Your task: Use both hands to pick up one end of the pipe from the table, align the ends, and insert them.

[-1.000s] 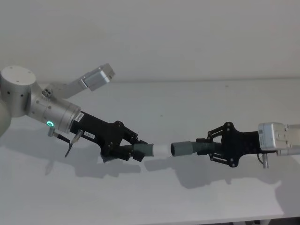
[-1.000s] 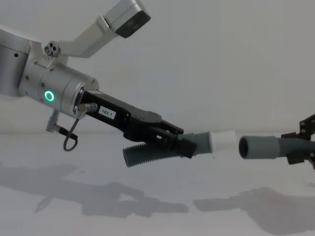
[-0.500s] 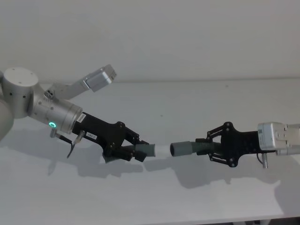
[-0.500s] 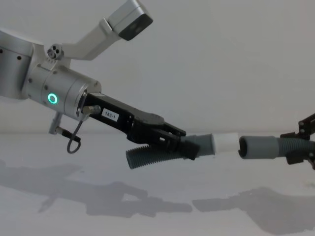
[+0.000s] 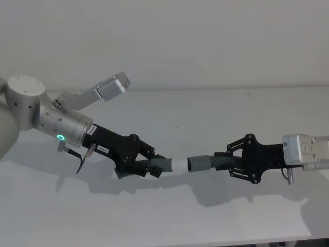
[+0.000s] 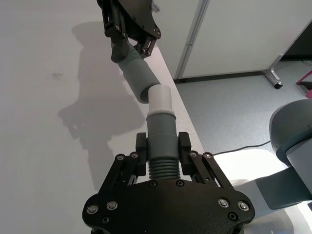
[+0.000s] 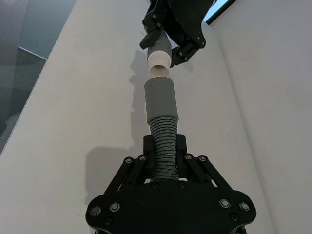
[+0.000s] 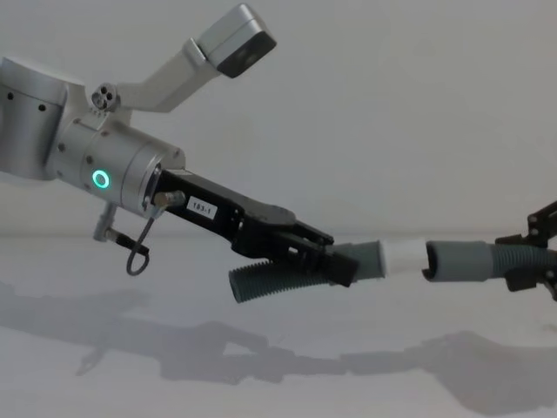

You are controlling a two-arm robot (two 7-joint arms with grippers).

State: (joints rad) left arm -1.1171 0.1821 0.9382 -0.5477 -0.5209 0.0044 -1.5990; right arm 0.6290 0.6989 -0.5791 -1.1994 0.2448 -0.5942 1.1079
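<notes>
My left gripper is shut on a dark grey ribbed pipe piece whose white tip points right. My right gripper is shut on the other ribbed piece, whose smooth grey cuff points left. Both pieces hang above the white table. The white tip meets the mouth of the cuff; how deep it sits I cannot tell. In the left wrist view the tip meets the cuff at a slight angle. In the right wrist view the cuff and tip line up.
A plain wall rises behind the table. The left wrist view shows the table's edge, with grey floor and a white cabinet beyond. Shadows of both arms lie on the table below the grippers.
My left arm has moved right with its pipe piece, closing the gap. The white tip now touches the cuff's mouth. The right gripper has stayed in place.
</notes>
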